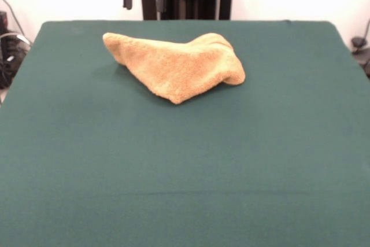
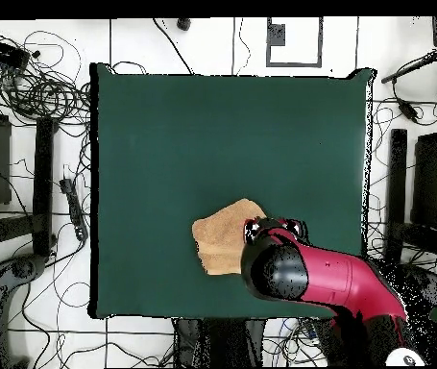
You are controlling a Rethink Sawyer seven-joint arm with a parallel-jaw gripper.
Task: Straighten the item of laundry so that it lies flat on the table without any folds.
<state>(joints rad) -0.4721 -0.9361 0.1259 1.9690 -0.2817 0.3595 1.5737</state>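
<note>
Front view gives us the towel (image 1: 176,66) bunched in a folded, roughly triangular heap on the far half of the green counter (image 1: 185,166), one rolled end toward the right. Overhead, we see the towel (image 2: 224,242) near the counter's (image 2: 231,135) bottom edge, with the red arm (image 2: 323,276) above its right side. The fingers stand wide open.

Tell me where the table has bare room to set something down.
The green table is bare across the whole half nearest the front camera, and along both sides of the crumpled tan towel. The crowded patch is at the robot's edge, where the arm hangs over the towel.
</note>
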